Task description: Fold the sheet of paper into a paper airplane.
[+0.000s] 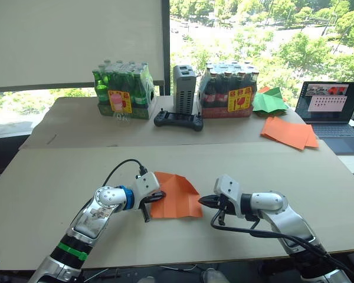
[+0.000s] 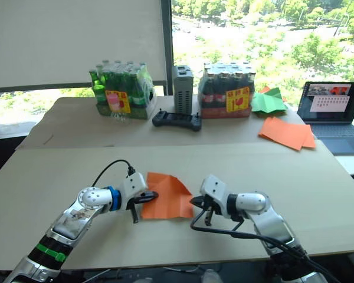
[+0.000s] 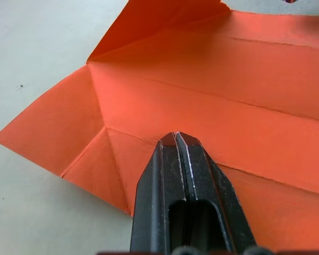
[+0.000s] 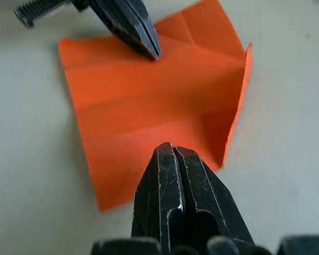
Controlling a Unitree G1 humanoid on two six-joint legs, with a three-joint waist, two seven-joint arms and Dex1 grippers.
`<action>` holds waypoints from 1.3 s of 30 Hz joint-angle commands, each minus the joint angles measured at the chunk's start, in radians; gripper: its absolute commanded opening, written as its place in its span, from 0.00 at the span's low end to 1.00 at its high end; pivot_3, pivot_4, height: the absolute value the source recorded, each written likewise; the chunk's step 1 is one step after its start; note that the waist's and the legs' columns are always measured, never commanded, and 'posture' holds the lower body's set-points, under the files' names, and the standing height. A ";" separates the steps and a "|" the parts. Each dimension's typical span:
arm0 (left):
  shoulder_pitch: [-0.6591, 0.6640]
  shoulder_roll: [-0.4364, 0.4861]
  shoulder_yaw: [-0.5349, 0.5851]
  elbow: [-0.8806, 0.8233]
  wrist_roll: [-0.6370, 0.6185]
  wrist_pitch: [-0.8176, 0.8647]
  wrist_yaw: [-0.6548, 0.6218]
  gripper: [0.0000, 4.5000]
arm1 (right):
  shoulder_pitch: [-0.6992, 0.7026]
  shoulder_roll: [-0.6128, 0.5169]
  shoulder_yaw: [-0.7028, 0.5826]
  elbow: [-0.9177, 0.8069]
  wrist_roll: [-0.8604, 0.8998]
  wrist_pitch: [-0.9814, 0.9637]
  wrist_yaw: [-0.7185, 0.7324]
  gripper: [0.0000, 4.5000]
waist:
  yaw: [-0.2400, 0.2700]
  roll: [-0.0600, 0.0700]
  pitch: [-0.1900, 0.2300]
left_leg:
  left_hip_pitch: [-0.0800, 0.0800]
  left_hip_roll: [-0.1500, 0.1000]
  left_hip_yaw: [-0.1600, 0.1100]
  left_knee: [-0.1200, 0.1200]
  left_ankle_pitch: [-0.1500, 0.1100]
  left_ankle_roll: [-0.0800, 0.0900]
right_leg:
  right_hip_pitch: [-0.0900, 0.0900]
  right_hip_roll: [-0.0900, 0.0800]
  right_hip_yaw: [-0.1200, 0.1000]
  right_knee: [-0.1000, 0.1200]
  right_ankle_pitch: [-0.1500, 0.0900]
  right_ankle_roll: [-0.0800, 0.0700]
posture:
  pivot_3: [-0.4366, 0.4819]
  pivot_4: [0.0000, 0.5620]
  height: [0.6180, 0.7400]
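The orange sheet of paper (image 1: 176, 197) lies on the near table between my two grippers, creased lengthwise, with only the right corner folded up at its far end (image 3: 69, 138). My left gripper (image 1: 157, 197) is shut, its tip resting on the sheet's left part (image 3: 178, 139). From the opposite side my right gripper (image 1: 203, 201) is shut too, its tip over the sheet's right edge (image 4: 170, 150). The left gripper's tip (image 4: 146, 45) also appears in the right wrist view, on the sheet's far side. Neither gripper pinches the paper.
On the far table stand a pack of green bottles (image 1: 123, 91), a grey box (image 1: 184, 88), a pack of dark bottles (image 1: 230, 91) and a black controller (image 1: 178, 121). Green paper pieces (image 1: 269, 101), a pile of orange sheets (image 1: 290, 132) and a laptop (image 1: 333, 112) lie far right.
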 commanded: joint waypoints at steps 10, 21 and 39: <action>0.023 -0.003 -0.037 0.022 0.025 0.005 -0.025 0.00 | -0.186 0.137 0.014 0.223 -0.109 0.021 -0.257 0.00 | 0.003 0.000 0.000 | 0.001 -0.001 0.000 -0.001 0.000 0.000 | 0.000 0.000 0.000 0.000 0.001 -0.002 | 0.48 0.27 0.86; 0.033 0.000 -0.030 0.016 0.030 0.003 -0.023 0.00 | -0.205 0.135 -0.086 0.166 -0.018 -0.054 -0.253 0.00 | 0.000 0.000 0.000 | 0.000 -0.001 0.000 -0.001 0.000 0.000 | 0.000 -0.001 0.000 0.000 0.004 -0.007 | 0.48 0.27 0.86; 0.042 0.000 -0.032 0.014 0.041 -0.005 -0.025 0.00 | -0.221 0.155 0.073 0.220 -0.068 0.088 -0.285 0.00 | 0.000 0.001 0.000 | 0.001 -0.001 -0.001 -0.001 0.000 0.001 | -0.001 -0.001 0.000 0.000 0.003 -0.006 | 0.48 0.27 0.86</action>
